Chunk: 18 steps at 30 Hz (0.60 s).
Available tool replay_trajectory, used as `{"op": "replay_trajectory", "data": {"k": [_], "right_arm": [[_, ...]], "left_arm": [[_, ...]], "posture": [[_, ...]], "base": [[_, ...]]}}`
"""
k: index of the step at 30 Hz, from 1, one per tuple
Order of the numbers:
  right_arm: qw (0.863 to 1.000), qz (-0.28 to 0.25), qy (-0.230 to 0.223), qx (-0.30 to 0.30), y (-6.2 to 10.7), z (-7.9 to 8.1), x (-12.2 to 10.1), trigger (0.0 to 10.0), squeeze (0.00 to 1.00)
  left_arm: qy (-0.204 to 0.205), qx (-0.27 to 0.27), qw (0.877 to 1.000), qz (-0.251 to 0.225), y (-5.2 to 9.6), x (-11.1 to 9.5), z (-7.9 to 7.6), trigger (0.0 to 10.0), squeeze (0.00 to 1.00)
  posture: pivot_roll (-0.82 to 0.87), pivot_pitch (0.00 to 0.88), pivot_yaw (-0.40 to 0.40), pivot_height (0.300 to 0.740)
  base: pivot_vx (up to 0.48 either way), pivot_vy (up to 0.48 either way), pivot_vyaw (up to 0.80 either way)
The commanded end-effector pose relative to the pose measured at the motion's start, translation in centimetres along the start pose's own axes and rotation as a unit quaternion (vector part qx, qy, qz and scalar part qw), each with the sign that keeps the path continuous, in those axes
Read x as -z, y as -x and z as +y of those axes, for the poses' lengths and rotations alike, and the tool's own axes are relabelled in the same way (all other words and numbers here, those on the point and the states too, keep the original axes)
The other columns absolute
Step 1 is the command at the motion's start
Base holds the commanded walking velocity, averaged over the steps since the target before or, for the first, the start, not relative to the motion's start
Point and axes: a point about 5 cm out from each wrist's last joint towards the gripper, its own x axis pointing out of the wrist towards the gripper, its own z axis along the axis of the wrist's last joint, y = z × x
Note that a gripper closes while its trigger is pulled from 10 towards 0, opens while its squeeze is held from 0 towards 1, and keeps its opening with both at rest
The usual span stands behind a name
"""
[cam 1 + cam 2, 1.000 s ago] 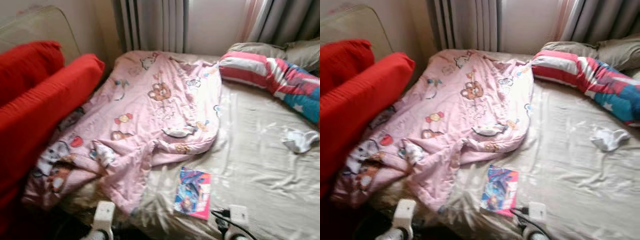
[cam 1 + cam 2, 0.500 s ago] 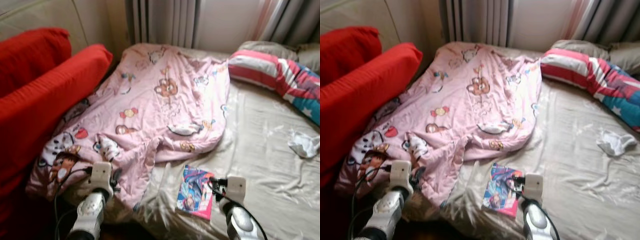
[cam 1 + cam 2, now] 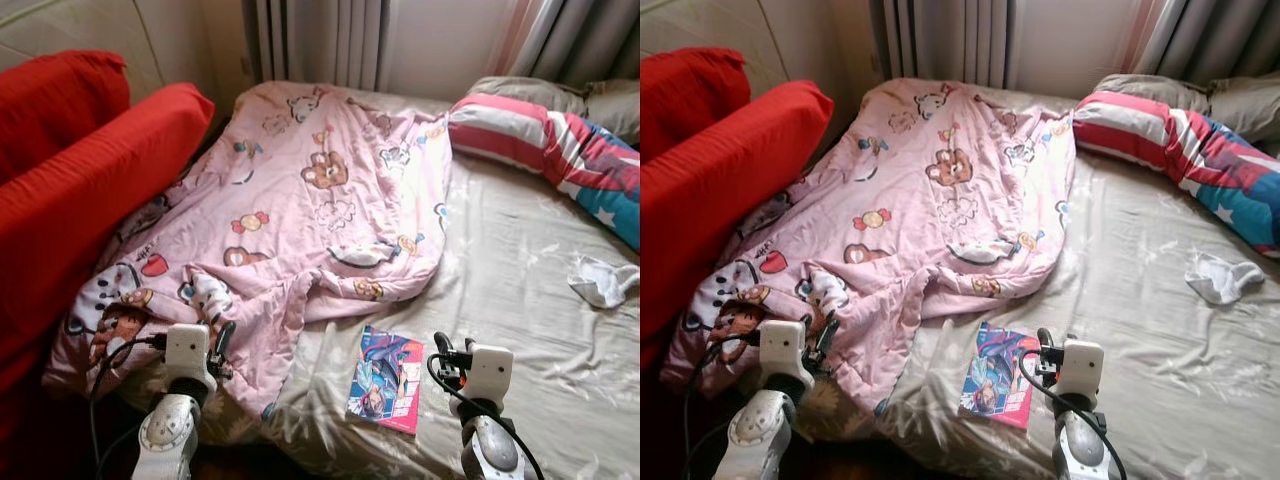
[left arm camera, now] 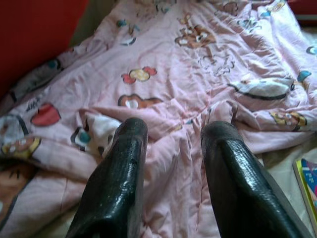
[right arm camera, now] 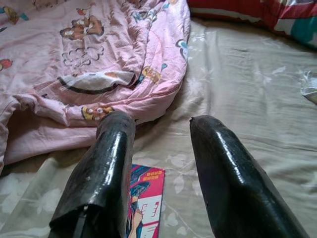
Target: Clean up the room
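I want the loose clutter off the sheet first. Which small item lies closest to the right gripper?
The colourful book, flat on the sheet beside the right gripper. The crumpled white cloth lies farther away, near the striped pillow.

A beige-sheeted bed (image 3: 520,300) sits below grey curtains (image 3: 320,40), red sofa (image 3: 70,200) beside it.

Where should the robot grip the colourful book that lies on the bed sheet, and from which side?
Probably the book's near edge, approached from above: it lies flat on the soft sheet, so a finger could press the sheet down and slide under. The open right gripper is nearest.
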Motion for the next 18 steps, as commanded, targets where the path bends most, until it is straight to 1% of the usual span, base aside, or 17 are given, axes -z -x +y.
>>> {"op": "replay_trajectory", "data": {"k": [1,2,4,15,18], "right_arm": [[1.000,-0.006,-0.002,0.001,0.00,0.01,-0.23,10.0,0.00],[1.000,-0.008,-0.003,0.000,-0.03,0.05,-0.33,10.0,0.00],[1.000,-0.007,0.001,-0.004,-0.37,0.28,-0.57,10.0,0.00],[1.000,0.008,0.008,0.004,-0.78,0.16,-0.67,10.0,0.00],[1.000,0.009,0.009,0.004,-0.94,0.22,-0.78,10.0,0.00]], "left_arm": [[-0.003,-0.003,1.000,0.005,-0.03,-0.10,0.18,10.0,0.00],[-0.003,-0.004,1.000,0.004,-0.08,-0.25,0.23,10.0,0.00],[-0.002,0.002,1.000,0.004,-0.65,-0.74,0.08,10.0,0.00],[-0.001,-0.003,1.000,0.009,-0.66,-0.82,0.45,10.0,0.00],[0.000,-0.002,1.000,0.010,-0.80,-0.79,0.50,10.0,0.00]], "posture": [[-0.04,0.128,-0.024,0.740],[-0.04,0.128,-0.024,0.740],[-0.04,0.129,-0.023,0.740],[-0.04,0.139,-0.021,0.740],[-0.04,0.142,-0.020,0.720]], "base": [[0.000,0.000,0.00],[0.000,0.000,0.00],[0.000,0.000,0.00],[0.000,0.000,0.00],[0.000,0.000,0.00]]}}
